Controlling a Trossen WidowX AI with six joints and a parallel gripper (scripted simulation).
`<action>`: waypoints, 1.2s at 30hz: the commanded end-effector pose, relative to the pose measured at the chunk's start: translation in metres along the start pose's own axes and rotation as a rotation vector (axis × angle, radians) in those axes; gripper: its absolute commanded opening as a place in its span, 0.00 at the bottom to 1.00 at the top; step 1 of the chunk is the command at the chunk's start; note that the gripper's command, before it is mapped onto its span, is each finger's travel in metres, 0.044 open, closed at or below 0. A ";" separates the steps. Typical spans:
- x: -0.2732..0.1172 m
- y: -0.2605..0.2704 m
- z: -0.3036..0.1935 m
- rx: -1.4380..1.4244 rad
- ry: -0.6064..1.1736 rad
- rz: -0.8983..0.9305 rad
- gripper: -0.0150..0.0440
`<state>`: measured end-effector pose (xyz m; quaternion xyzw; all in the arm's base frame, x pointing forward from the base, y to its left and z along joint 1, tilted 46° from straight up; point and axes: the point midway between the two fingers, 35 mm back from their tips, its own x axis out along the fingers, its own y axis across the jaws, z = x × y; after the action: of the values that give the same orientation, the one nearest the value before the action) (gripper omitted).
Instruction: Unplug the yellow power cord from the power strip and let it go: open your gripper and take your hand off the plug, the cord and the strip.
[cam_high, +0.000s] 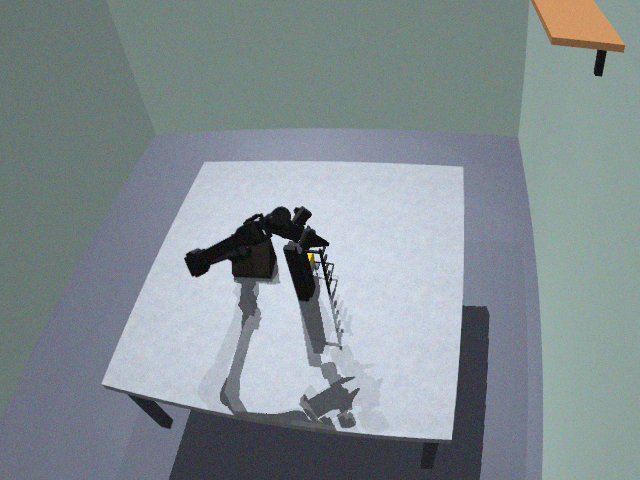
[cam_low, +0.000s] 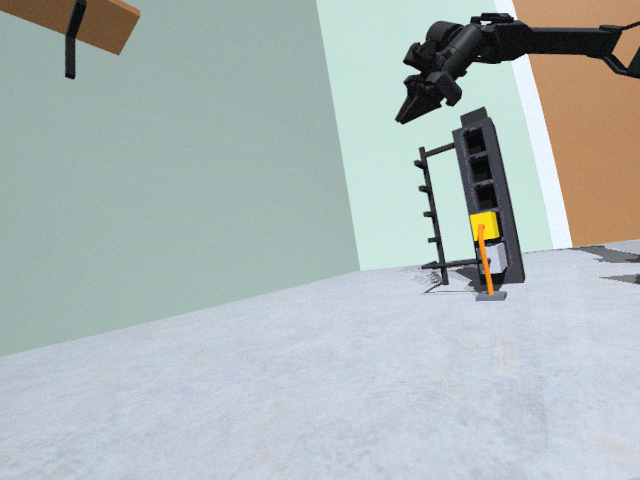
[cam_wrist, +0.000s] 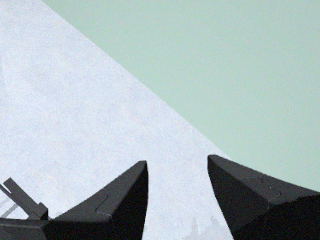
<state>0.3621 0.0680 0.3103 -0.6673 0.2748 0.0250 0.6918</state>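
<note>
The black power strip (cam_high: 299, 273) (cam_low: 509, 222) stands upright on the table, with three empty sockets above the yellow plug. The yellow plug (cam_high: 311, 259) (cam_low: 484, 225) sits at the strip's front in its lower half. Its orange-looking cord (cam_low: 485, 263) runs down from it to a small grey block (cam_low: 491, 296) on the table. My gripper (cam_high: 326, 242) (cam_low: 399, 120) (cam_wrist: 177, 165) is partly open with nothing between its fingers. It is above the strip's top and well above the yellow plug, touching neither. In the wrist view neither the plug nor the cord shows.
A pale grey plug (cam_low: 495, 258) sits right below the yellow one. A thin black frame with short pegs (cam_high: 329, 284) (cam_low: 433, 206) stands beside the strip, joined to it by bars. The arm's brown base (cam_high: 253, 260) is behind the strip. An orange shelf (cam_high: 578, 25) (cam_low: 103, 25) is far off.
</note>
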 end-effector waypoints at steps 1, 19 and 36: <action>0.023 0.046 0.012 -0.080 0.032 0.134 0.53; 0.052 0.291 -0.040 -0.614 0.498 0.882 0.53; 0.050 0.280 -0.050 -0.615 0.498 0.882 0.53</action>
<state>0.2770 0.0402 0.0340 -0.6453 0.6588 0.2301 0.3107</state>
